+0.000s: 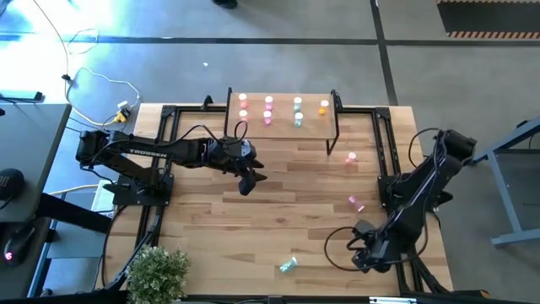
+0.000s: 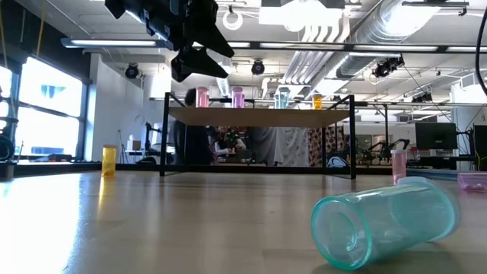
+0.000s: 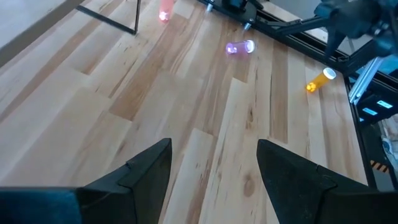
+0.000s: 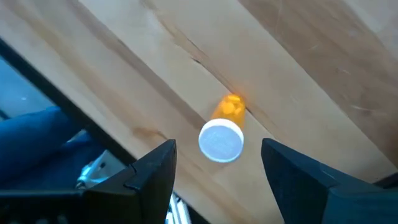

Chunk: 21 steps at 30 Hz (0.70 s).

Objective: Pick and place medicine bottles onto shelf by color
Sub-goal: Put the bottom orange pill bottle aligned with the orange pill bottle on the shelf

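Shelf (image 1: pixel 283 127): low light-wood board on black legs at the table's far edge; taken as landmark.

On the shelf: pink bottles (image 1: pixel 268 108), teal bottles (image 1: pixel 298 110), one orange bottle (image 1: pixel 323 107), all upright.

Off the shelf:
- pink bottle (image 1: pixel 352 157), upright, just off its right front leg;
- pink bottle (image 1: pixel 357 203), lying farther forward;
- teal bottle (image 1: pixel 288 265), lying well in front, near the table's front edge;
- orange bottle (image 4: pixel 224 127), upright, below the right gripper (image 4: pixel 214 180), untouched.

Right gripper: fingers spread, empty, at the front right corner.

Left gripper (image 1: pixel 247 181): fingers spread, empty, raised just in front of the shelf's left half.
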Each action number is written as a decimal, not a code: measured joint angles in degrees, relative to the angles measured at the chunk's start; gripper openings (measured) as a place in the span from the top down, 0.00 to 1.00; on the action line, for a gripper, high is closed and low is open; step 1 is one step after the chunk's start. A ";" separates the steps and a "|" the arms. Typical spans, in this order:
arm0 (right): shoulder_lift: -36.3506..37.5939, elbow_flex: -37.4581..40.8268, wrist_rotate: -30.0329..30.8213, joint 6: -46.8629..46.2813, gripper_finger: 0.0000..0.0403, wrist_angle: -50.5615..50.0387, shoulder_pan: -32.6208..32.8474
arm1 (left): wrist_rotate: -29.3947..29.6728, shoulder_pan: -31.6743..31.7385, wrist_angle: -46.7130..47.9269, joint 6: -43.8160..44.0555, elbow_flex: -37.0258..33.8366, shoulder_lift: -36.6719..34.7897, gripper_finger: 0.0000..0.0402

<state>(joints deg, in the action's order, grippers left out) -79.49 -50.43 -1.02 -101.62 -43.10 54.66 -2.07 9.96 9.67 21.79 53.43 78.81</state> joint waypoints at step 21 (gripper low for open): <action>-6.09 0.00 0.57 -0.04 0.68 1.13 0.80 | -0.02 -0.02 0.00 0.77 0.00 0.02 0.43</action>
<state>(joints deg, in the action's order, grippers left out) -85.58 -50.43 -0.45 -101.67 -41.98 55.46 -2.09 9.93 9.67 22.56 53.43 78.83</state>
